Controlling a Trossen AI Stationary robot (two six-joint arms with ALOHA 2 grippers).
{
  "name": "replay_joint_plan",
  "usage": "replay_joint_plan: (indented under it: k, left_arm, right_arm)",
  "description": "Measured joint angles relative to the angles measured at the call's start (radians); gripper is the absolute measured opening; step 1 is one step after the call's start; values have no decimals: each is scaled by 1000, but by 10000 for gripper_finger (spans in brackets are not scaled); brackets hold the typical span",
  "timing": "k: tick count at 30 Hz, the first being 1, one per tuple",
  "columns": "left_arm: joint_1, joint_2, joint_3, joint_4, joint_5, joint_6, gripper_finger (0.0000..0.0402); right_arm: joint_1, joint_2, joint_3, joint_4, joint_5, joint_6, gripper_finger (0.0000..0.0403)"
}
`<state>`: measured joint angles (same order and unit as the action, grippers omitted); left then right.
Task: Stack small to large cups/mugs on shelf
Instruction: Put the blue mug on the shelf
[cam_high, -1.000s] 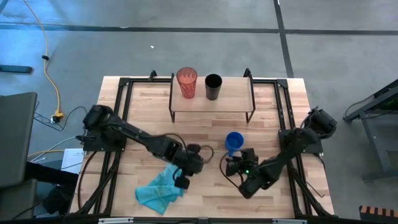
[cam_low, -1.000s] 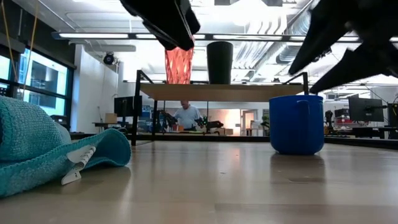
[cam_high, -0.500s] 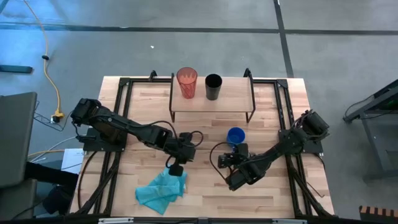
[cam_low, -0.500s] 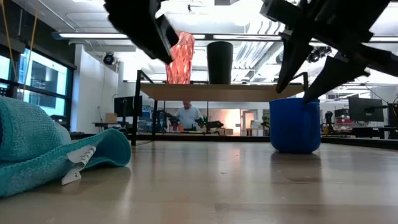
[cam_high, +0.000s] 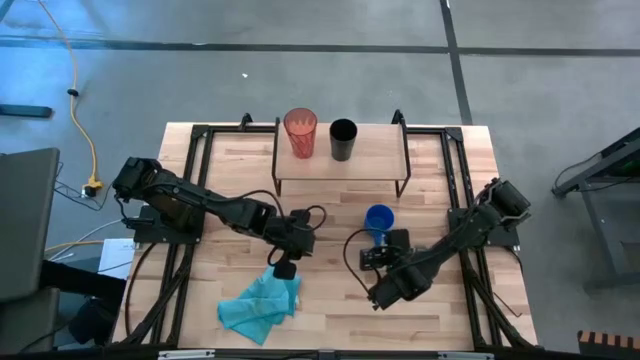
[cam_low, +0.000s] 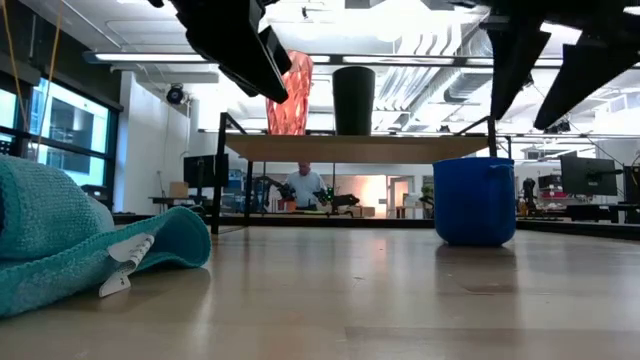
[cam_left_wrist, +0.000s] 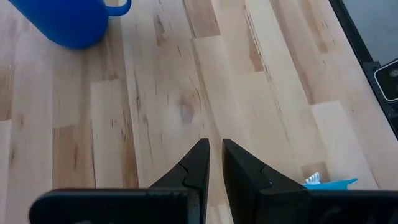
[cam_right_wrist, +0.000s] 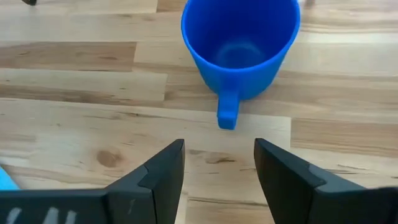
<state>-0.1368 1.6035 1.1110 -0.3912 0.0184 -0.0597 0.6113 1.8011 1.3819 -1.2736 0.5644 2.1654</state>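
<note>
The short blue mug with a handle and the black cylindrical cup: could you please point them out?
Short blue mug with a handle (cam_right_wrist: 239, 46), right wrist view, inside wall.
Black cylindrical cup (cam_high: 342, 139), high view, upper body by the rim.

Teal cloth lay crumpled on the wooden table near its front edge, white tag showing. A person stood in the room behind.

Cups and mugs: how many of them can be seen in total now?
3. The red-orange tumbler and the black cup stand on the shelf; the blue mug stands on the table before it.
</note>
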Motion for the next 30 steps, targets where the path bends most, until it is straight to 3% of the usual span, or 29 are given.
replay_joint_plan:
  k: [30]
  left_arm:
    - [0, 1, 0, 9, -4, 0, 33]
  right_arm:
    - [-64, 0, -155, 177, 2, -19, 185]
